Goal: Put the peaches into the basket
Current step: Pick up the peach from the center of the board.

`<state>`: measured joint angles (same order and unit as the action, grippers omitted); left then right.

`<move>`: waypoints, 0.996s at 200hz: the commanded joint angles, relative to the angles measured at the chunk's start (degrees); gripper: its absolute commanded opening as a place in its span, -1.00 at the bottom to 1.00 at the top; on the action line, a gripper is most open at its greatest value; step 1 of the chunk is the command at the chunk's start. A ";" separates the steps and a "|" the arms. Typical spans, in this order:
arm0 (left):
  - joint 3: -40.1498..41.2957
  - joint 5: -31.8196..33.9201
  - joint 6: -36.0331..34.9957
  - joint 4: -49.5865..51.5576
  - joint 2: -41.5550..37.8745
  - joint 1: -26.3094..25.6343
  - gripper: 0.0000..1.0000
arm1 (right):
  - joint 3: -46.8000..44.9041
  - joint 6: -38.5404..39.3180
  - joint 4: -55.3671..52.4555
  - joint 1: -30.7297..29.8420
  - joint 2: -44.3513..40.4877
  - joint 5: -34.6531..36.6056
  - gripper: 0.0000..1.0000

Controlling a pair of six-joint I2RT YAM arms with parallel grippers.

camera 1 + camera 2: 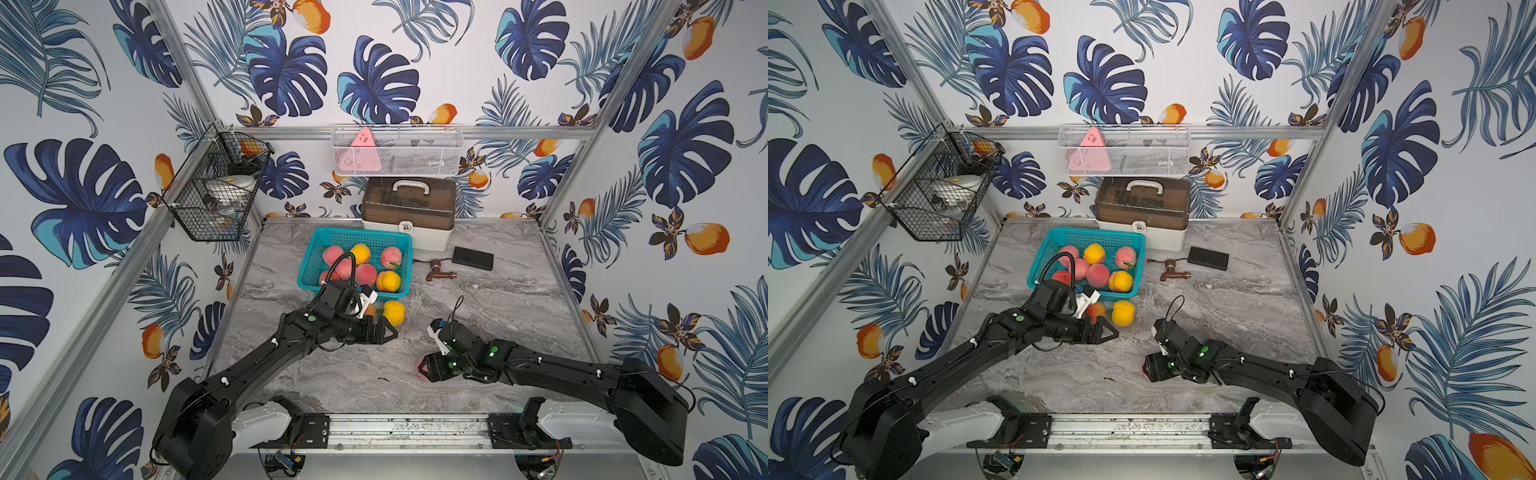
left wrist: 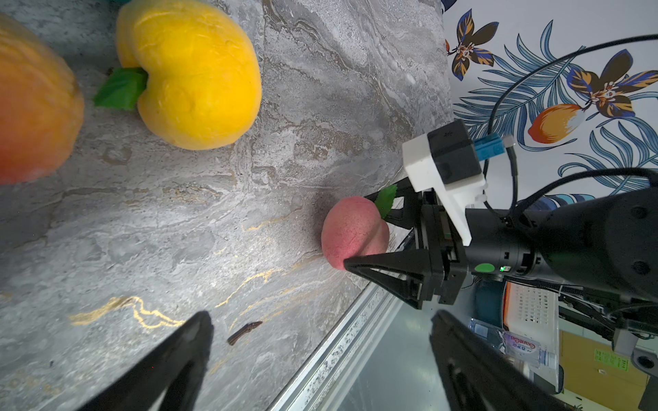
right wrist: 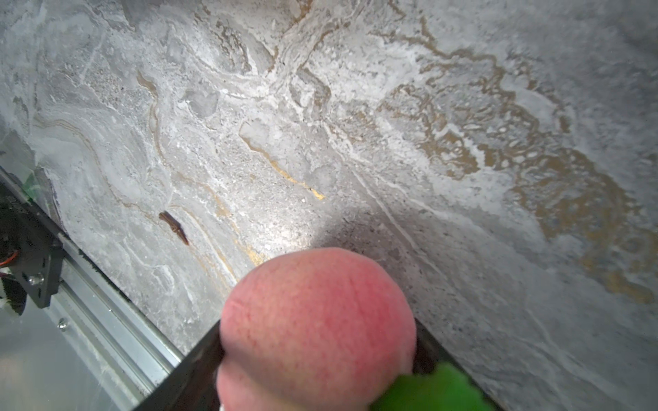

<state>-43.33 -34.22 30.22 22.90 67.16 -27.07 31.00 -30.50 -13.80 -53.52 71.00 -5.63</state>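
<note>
On the marbled table (image 1: 498, 316), the teal basket (image 1: 365, 239) holds about seven peaches (image 1: 365, 274), with three left outside: yellow peach (image 1: 394, 312) and orange-red peach (image 1: 1096, 309) just beside its near wall, by the spread, empty left pincer (image 2: 320, 316); pink peach (image 3: 317, 320) near the front edge, pinched in the right pincer (image 2: 358, 231).

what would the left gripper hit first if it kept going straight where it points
Probably the pink peach between the right gripper's fingers, ahead of the open left gripper; depth is unclear, so the table might come first.
</note>
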 commanded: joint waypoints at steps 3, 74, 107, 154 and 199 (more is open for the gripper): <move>0.17 -0.06 0.60 -1.27 0.16 -0.01 0.97 | 0.43 1.41 -1.02 -0.02 -0.10 0.02 0.37; -1.30 -1.17 0.91 -2.33 0.59 -0.01 0.97 | 3.99 9.83 -1.93 -0.03 -8.56 4.36 0.30; -1.57 -3.06 2.71 -5.35 0.70 -0.03 0.97 | 5.72 13.69 1.11 -0.01 -8.93 4.68 0.29; -2.55 -7.57 6.67 -10.01 2.34 -0.06 0.97 | 6.86 23.02 9.40 -0.01 -11.25 4.32 0.30; -5.46 -9.47 11.36 -13.05 4.07 -0.03 0.97 | 8.11 28.21 13.55 -0.01 -11.21 6.60 0.30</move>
<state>-46.87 -41.80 38.06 13.61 70.67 -27.07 37.76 -6.79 -4.82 -53.52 59.59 -0.84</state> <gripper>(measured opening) 0.987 0.736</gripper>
